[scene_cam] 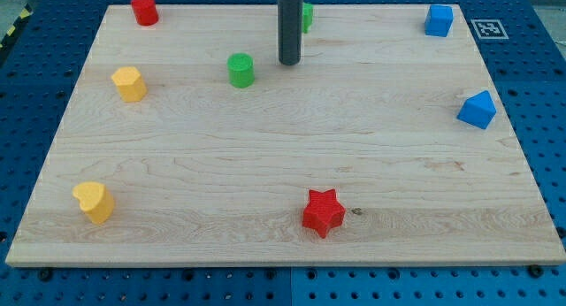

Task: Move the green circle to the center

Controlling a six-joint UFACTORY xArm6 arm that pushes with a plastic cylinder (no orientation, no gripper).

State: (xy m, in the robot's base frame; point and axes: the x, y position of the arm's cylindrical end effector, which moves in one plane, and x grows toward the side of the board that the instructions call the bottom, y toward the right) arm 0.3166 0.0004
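Observation:
The green circle is a short green cylinder standing on the wooden board, left of centre in the upper part of the view. My tip rests on the board a little to the right of the green circle, with a clear gap between them. The dark rod rises straight up out of the view's top. A second green block shows partly behind the rod near the top edge; its shape cannot be made out.
A red cylinder is at top left. Two yellow blocks sit at left and bottom left. A red star is at bottom centre. Blue blocks sit at top right and right edge.

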